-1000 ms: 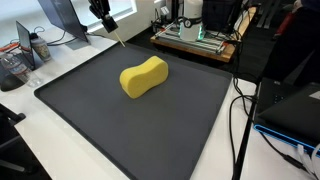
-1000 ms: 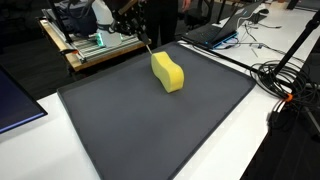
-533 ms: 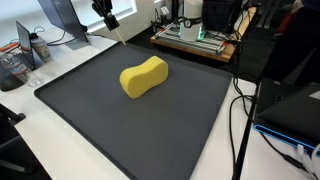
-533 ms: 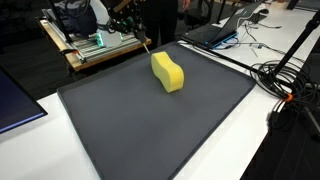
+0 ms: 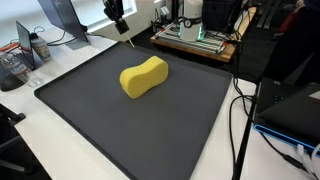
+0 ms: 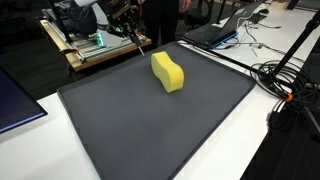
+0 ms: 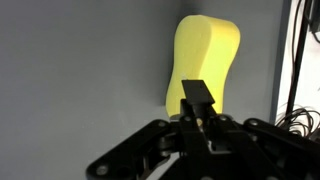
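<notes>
Across the surface: a white surface (image 5: 62, 58) carried a large dark mat (image 5: 180, 130) that filled most of both exterior views, with cables (image 5: 238, 125) trailing just past one edge.
On the mat: a yellow sponge (image 5: 144, 77), waisted like a peanut, stood on its long narrow side toward the far half, apart from every edge; the wrist view showed the yellow sponge (image 7: 205, 60) lengthwise, straight ahead of your hand.
Above the far edge: you had the hand (image 5: 118, 18) raised in the air over the mat's back rim, well apart from the sponge and touching nothing on the mat.
Hand state: from the wrist view the hand (image 7: 197, 112) looked closed, its fingers drawn together; in an exterior view a thin pale rod (image 5: 128, 40) stuck out below them, so you appeared to be gripping it.
Rod: it slanted down toward the mat's far edge, its tip near that rim; whether it touched, I could not tell.
</notes>
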Tool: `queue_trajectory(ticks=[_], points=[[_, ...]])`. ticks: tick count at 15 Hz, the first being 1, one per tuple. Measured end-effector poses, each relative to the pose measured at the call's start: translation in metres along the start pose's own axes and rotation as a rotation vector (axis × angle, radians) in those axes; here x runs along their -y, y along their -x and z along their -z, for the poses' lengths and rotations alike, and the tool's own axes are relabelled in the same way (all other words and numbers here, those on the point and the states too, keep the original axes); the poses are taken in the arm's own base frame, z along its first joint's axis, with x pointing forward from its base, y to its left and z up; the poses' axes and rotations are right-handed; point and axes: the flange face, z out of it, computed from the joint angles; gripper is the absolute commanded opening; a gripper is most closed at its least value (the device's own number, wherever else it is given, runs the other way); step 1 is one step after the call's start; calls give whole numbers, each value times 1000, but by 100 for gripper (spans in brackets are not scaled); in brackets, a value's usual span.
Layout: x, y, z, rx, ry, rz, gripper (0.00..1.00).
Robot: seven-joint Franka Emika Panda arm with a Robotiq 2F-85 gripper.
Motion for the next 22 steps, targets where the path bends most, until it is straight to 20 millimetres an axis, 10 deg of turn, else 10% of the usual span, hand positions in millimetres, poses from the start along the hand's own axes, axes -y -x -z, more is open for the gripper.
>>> queue_trajectory(ticks=[11, 22], points=[[63, 105, -18, -140, 137, 174, 3], [204, 143, -34, -182, 370, 530, 3]])
